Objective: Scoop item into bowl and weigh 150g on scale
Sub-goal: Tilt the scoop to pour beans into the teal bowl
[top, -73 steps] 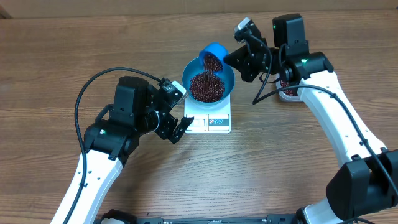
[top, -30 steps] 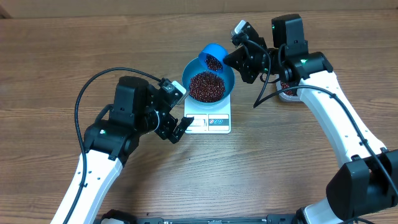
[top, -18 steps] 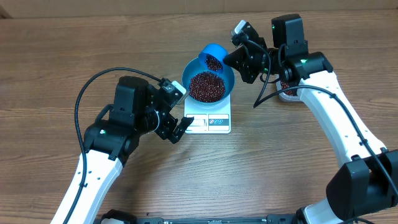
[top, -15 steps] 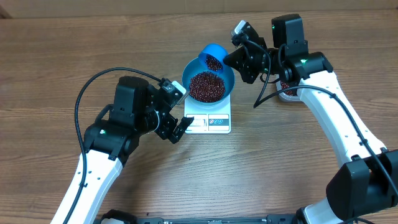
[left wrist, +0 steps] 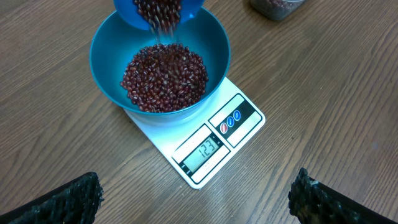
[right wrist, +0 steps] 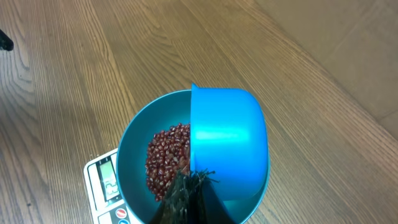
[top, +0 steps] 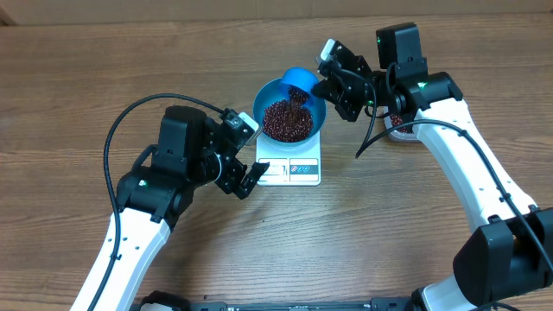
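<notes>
From overhead, the bowl [top: 262, 102] of beans [top: 287, 121] sits on the scale's [top: 298, 170] far end, and the display end points toward me. My left tool [top: 246, 177] hovers beside the scale, fingers apart. Left wrist: beans spill from the scoop [left wrist: 158, 9] above the scale. Right wrist: my right tool [right wrist: 186, 193] clamps the scoop, mouth tipped down over the bowl.

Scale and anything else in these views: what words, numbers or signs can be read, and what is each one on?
"123": on the display window of the scale, in the left wrist view.
Round button symbols beside the display: too small to read.
The scale's display in the right wrist and overhead views: too blurred or too small to read.
Bowl and scoop: no text visible.
</notes>
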